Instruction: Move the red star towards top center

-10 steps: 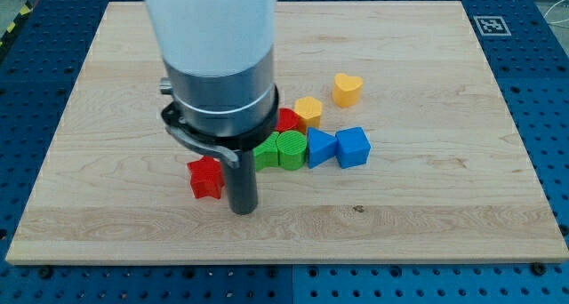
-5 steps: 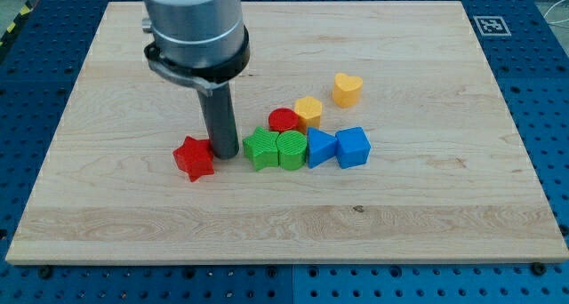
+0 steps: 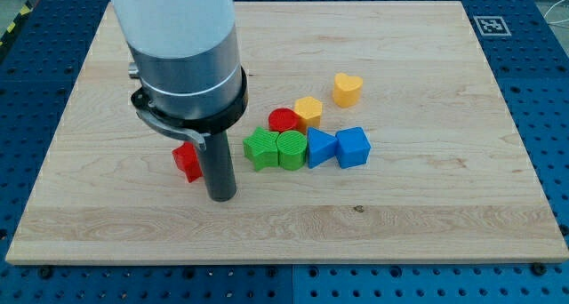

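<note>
The red star (image 3: 187, 161) lies left of the board's middle, partly hidden behind my rod. My tip (image 3: 221, 196) rests on the board just to the lower right of the star, close beside it. To the star's right stands a row of blocks: a green star-like block (image 3: 260, 149), a green cylinder (image 3: 290, 149), a blue triangle (image 3: 319, 148) and a blue cube (image 3: 353, 147).
Behind the row sit a red cylinder (image 3: 284, 120) and a yellow block (image 3: 308, 110); a yellow heart (image 3: 347, 89) lies further to the upper right. The wooden board (image 3: 427, 206) rests on a blue perforated table, with a marker tag (image 3: 492, 25) at its top right corner.
My tip went up the view to the star's right side, then came back down to its lower right. The star shifted left and slightly up.
</note>
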`<control>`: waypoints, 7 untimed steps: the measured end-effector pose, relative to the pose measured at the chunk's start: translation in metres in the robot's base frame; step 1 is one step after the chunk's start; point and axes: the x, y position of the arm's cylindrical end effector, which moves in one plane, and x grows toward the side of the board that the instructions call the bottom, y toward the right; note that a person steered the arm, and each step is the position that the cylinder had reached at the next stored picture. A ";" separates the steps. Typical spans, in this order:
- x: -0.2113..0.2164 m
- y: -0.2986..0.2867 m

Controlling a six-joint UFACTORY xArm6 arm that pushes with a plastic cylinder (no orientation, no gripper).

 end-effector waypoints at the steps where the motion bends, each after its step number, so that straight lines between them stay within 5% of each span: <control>1: 0.000 -0.012; 3: -0.009 -0.041; 7: -0.134 -0.041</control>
